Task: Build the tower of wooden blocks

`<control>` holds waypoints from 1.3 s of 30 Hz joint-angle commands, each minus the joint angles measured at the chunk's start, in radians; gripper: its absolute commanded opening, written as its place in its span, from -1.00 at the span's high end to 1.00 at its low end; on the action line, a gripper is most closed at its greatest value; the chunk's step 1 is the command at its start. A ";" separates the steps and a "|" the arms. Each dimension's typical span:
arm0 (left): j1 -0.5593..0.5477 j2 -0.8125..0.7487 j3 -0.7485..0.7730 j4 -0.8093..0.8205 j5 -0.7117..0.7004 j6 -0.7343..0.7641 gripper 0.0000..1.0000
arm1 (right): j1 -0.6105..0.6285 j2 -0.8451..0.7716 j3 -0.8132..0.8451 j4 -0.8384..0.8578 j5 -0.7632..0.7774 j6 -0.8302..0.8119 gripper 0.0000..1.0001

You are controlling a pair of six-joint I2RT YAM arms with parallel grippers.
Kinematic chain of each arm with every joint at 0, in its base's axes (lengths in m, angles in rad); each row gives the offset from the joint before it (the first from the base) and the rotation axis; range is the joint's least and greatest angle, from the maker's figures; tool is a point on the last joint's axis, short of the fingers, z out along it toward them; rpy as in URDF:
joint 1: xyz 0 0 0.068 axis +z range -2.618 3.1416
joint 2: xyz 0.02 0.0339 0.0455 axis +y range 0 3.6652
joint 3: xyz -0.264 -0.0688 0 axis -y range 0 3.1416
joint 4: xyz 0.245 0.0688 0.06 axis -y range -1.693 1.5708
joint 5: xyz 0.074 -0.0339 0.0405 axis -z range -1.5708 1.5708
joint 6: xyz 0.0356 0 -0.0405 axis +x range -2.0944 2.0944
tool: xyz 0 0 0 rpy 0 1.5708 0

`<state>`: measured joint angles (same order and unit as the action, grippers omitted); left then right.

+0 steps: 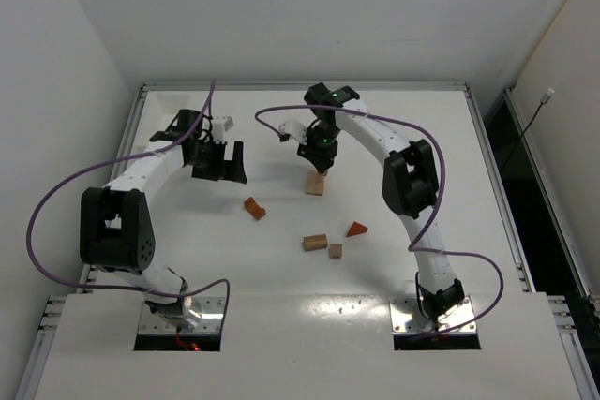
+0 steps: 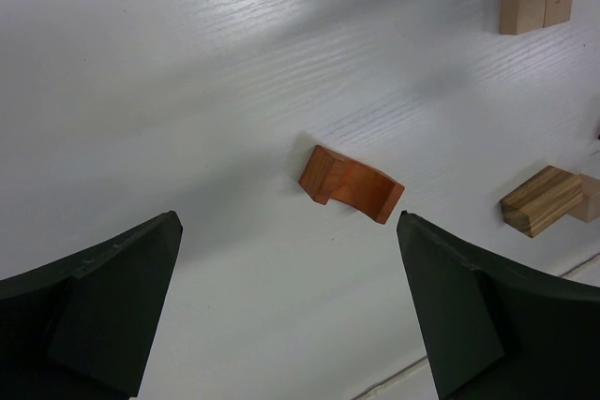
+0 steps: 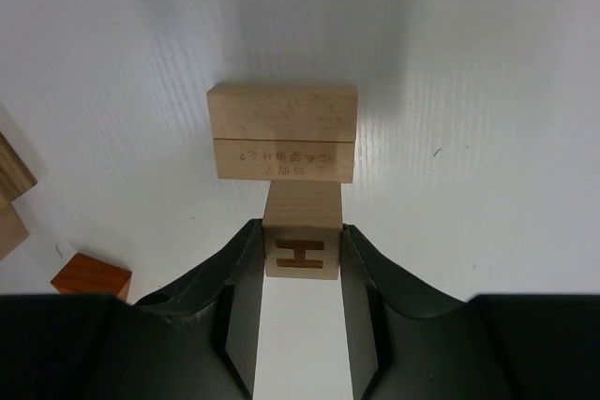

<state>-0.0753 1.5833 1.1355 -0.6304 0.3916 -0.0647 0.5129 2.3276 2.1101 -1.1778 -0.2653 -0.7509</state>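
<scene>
Right gripper [image 3: 300, 231]: closed on a pale cube [image 3: 302, 208], one finger on each side face.
Left gripper [image 2: 288, 222]: jaws wide apart and holding nothing, hanging over a reddish curved block [image 2: 349, 185] on the table [image 1: 187, 259].
Wood block tower [image 3: 281, 133]: so far two pale rectangular blocks pressed together at mid-table. The held cube is just beside them, and may be touching their near face.
Loose pieces: a reddish wedge [image 1: 356, 229], a pale bar [image 1: 315, 243] and a small cube [image 1: 335, 251] lie apart, nearer the arm bases.
Risk, nudge: the cube or a fingertip could push the pair out of line, because the grip sits so close to them.
Risk, off-centre: a cube set near an edge could tip once let go.
Risk, release: jaws that open unevenly could drag the cube sideways.
Risk, left arm: probably low, as it is well apart from the stack.
Writing, cube: a dark "H" on the face towards the right wrist camera.
Writing, block: a row of small printed characters on the nearer rectangle, too fine to read.
</scene>
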 commanded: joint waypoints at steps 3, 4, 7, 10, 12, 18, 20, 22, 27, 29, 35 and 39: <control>0.023 -0.040 0.018 0.015 0.001 -0.007 -0.99 | 0.006 0.026 0.057 0.029 0.011 0.018 1.00; 0.023 -0.040 0.018 0.015 0.001 -0.007 -0.99 | 0.006 0.036 0.057 0.029 0.011 0.018 1.00; 0.032 -0.040 0.018 0.024 -0.008 -0.017 -0.99 | 0.006 0.047 0.068 0.038 0.011 0.018 1.00; 0.032 -0.040 0.018 0.024 -0.017 -0.017 -0.99 | 0.016 0.067 0.088 0.047 0.020 0.018 1.00; 0.032 -0.040 0.018 0.024 -0.017 -0.017 -0.99 | 0.027 0.076 0.088 0.047 0.020 0.018 1.00; 0.042 -0.040 0.018 0.024 -0.017 -0.017 -0.99 | 0.047 0.085 0.097 0.038 0.020 0.027 1.00; 0.042 -0.040 0.018 0.024 -0.017 -0.017 -0.99 | 0.056 0.095 0.097 0.038 0.020 0.027 1.00; 0.042 -0.040 0.018 0.024 -0.017 -0.017 -0.99 | 0.056 0.095 0.087 0.038 0.020 0.027 1.00; 0.042 -0.040 0.018 0.024 -0.017 -0.017 -0.99 | 0.047 0.114 0.087 0.038 0.029 0.027 1.00; 0.042 -0.040 0.009 0.024 -0.008 -0.017 -0.99 | 0.047 0.115 0.087 0.038 0.029 0.027 1.00; 0.042 -0.040 0.009 0.034 -0.008 -0.017 -0.99 | 0.038 0.115 0.087 0.038 0.047 0.027 1.00; 0.042 -0.031 0.009 0.034 0.001 -0.017 -0.99 | 0.038 0.115 0.087 0.038 0.047 0.027 1.00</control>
<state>-0.0460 1.5833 1.1355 -0.6209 0.3733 -0.0727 0.5575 2.4439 2.1681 -1.1454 -0.2272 -0.7254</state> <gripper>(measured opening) 0.993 0.304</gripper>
